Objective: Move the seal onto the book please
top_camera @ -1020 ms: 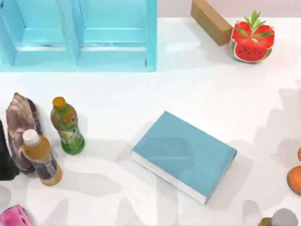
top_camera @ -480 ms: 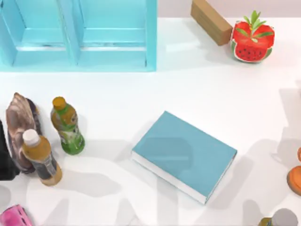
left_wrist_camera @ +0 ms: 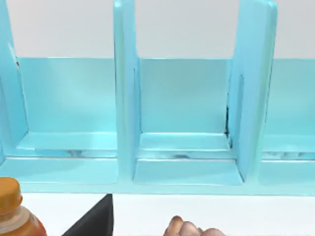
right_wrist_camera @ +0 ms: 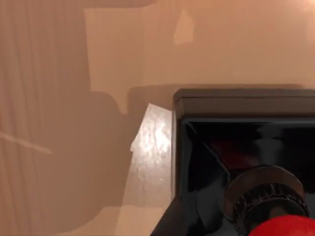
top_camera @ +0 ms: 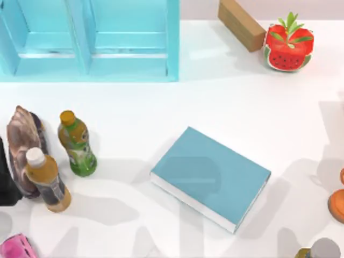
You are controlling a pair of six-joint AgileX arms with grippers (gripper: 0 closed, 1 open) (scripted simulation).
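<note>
The book [top_camera: 210, 177] lies flat mid-table with nothing on it. The seal [right_wrist_camera: 246, 167] sits close under the right wrist camera, black body and red knob up near the lens; whether that gripper is spread or pinching it, I cannot tell. This looks like the pickup step; next comes carrying it over the cover.

Book [top_camera: 212, 174]: plain teal-blue cover, white page edges. Seal [right_wrist_camera: 231, 162]: glossy black body, red knob. Shelf unit [top_camera: 88, 40]: light blue. Block [top_camera: 241, 24] brown. Bottles: green [top_camera: 78, 145], amber with white cap [top_camera: 47, 180]. Shell [top_camera: 22, 137] brown-streaked.
</note>
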